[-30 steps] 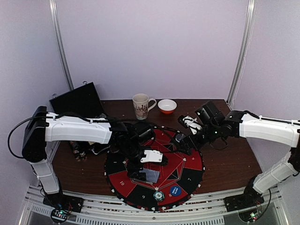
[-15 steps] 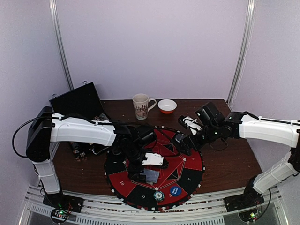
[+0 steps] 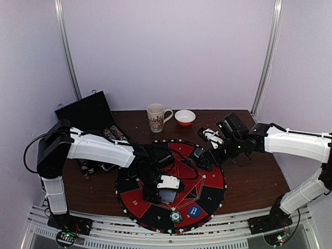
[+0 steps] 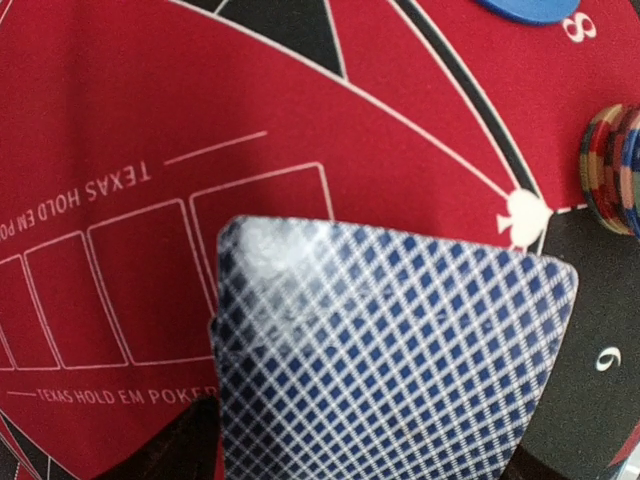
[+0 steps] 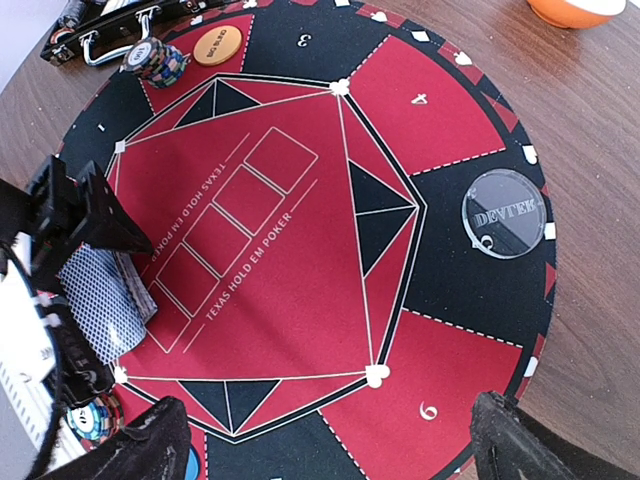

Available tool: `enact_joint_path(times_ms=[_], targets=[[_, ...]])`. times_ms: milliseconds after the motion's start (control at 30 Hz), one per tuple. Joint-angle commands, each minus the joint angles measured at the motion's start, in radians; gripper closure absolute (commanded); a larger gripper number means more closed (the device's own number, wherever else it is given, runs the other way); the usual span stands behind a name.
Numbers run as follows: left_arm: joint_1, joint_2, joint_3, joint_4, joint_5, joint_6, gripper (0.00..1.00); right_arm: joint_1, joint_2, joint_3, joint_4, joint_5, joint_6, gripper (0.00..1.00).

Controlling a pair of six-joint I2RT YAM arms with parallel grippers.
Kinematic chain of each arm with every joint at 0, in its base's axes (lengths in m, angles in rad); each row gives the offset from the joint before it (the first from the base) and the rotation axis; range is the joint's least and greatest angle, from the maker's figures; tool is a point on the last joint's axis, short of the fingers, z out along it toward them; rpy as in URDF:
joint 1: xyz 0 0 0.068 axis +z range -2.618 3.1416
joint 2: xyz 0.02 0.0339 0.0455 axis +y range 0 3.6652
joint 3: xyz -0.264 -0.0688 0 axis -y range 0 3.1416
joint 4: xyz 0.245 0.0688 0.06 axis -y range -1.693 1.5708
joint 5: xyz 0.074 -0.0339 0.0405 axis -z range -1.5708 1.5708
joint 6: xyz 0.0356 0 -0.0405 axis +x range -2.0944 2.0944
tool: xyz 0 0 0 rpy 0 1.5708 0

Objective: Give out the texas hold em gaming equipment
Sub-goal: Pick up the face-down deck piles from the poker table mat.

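**Cards (image 4: 390, 350) at the left hand (image 5: 88, 292): the coming move belongs to the left arm**

The cards, blue lattice backs up and at least two stacked, sit over the near-left part of the mat (image 5: 280, 200), just beside the printed row of card boxes (image 5: 235, 220). You cannot tell from any view whether they rest on the mat or hang just above it. In the overhead view their long axis appears to run left to right across the tabletop (image 3: 254, 181).

The left hand straddles the stack, one finger on each side; whether those fingers press on the cards cannot be told. The right hand (image 5: 325, 430) is released, fingers spread with nothing between them, and hovers over the far-right part of the mat, well apart from the cards.

A striped chip stack (image 4: 612, 170) and a blue disc (image 4: 528, 8) lie toward the mat's near rim, apart from the cards.

Assign the next card move to the left arm, which is by far the nearer.
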Motion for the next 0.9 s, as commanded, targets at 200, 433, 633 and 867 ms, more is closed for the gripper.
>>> enact_joint_path(times_ms=[200,433,633,867], targets=[[-0.006,0.005,-0.071,0.044,-0.065,0.011,0.36,-0.024,0.01,-0.001,0.002,0.025,0.034,0.0],[-0.005,-0.094,-0.076,0.075,-0.113,-0.026,0.51,-0.094,-0.004,0.006,0.028,0.012,0.11,0.0],[-0.004,-0.194,-0.062,0.113,-0.217,-0.085,0.54,-0.157,-0.013,-0.007,0.151,-0.224,0.232,0.0],[0.001,-0.26,0.028,0.037,-0.312,-0.091,0.52,-0.122,0.097,-0.071,0.531,-0.572,0.468,0.01]])
